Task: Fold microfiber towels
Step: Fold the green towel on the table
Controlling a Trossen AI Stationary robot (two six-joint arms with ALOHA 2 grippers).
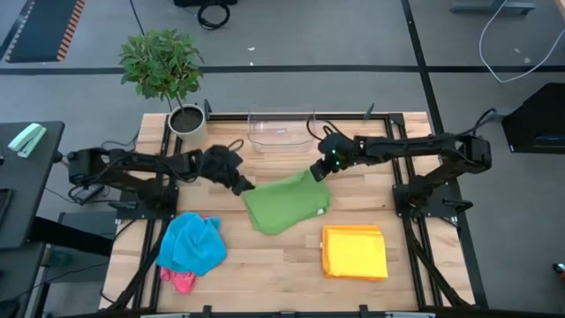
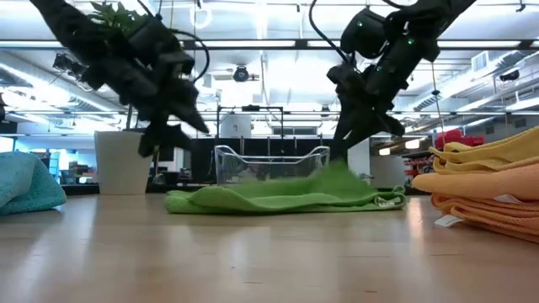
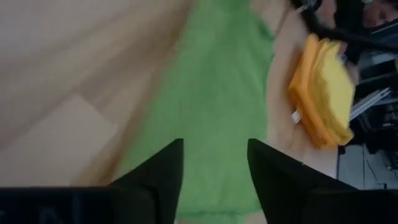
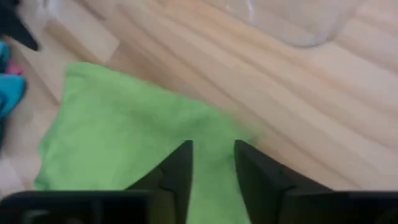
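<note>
Lying mid-table: the green towel [image 1: 287, 204], folded over on itself, on the table [image 1: 265, 265] between the two arms, its right far corner still dropping.
Left gripper [image 1: 244, 186]: just off the towel's left far corner, fingers apart with nothing between them, apparently letting go so the fold stays put.
Right gripper [image 1: 320, 170]: over the towel's right far corner, fingers parted and empty in its wrist view.
Finished pile: yellow and orange towels [image 1: 354, 252], stacked square at near right, likely the done side.
Waiting heap: blue towel [image 1: 192, 244] over a pink towel [image 1: 180, 281], crumpled at near left.
Far edge: clear bin [image 1: 281, 130], potted plant [image 1: 168, 75].
</note>
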